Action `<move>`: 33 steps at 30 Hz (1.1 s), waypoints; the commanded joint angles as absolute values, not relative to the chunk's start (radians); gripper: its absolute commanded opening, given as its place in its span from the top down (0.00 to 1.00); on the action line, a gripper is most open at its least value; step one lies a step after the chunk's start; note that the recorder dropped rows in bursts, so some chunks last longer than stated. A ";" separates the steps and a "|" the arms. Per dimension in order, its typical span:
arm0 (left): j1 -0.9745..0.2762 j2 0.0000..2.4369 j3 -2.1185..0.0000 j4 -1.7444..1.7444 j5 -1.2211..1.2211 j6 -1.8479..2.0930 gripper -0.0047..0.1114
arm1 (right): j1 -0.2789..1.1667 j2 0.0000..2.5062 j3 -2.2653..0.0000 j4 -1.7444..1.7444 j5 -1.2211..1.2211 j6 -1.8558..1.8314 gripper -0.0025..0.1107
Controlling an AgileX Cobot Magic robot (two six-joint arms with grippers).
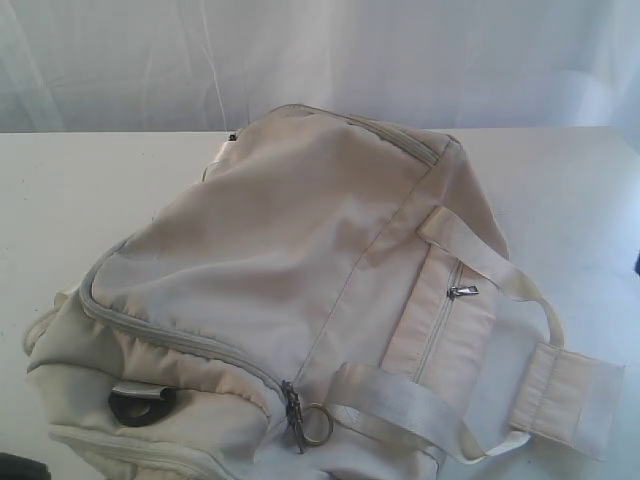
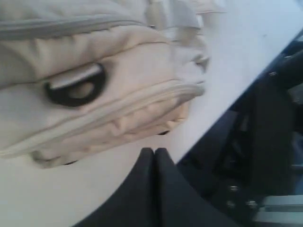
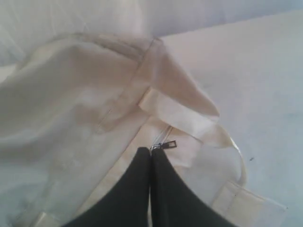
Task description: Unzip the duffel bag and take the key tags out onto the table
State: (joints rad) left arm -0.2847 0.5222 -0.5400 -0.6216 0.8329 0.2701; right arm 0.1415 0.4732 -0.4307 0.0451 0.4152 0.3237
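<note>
The cream-beige duffel bag [image 1: 300, 290] lies zipped on the white table [image 1: 70, 190], filling the middle of the exterior view. Its main grey zipper ends at a slider with a bare metal ring [image 1: 316, 424] near the front. A side pocket zipper pull [image 1: 462, 291] shows on the right. The key tags are hidden. My left gripper [image 2: 154, 150] is shut and empty, just off the bag's end [image 2: 94, 94] above the table edge. My right gripper [image 3: 150, 151] is shut and empty, tips well away from the pocket zipper pull [image 3: 164, 145]. Only a dark bit of each gripper shows at the edges of the exterior view.
A webbing handle with a padded wrap [image 1: 572, 388] lies on the table to the bag's right. A dark plastic ring [image 1: 140, 404] sits on the bag's front end. White curtain behind the table. Dark robot frame [image 2: 270, 132] lies past the table edge.
</note>
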 commanded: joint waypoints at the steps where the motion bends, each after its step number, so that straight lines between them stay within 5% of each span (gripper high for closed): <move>1: -0.291 0.525 -0.468 -0.887 0.799 0.292 0.86 | 0.179 0.660 -0.542 0.208 0.501 0.111 0.98; 4: -0.291 0.525 -0.399 -1.004 0.772 0.292 0.58 | 0.179 0.717 -0.550 0.286 0.508 -0.006 0.98; 9: -0.291 0.536 -0.333 -1.080 0.702 0.297 0.34 | 0.179 0.723 -0.550 0.286 0.518 -0.006 0.98; 33: -0.291 0.965 -0.292 -1.307 0.373 0.655 0.39 | 0.179 0.723 -0.550 0.301 0.518 -0.006 0.98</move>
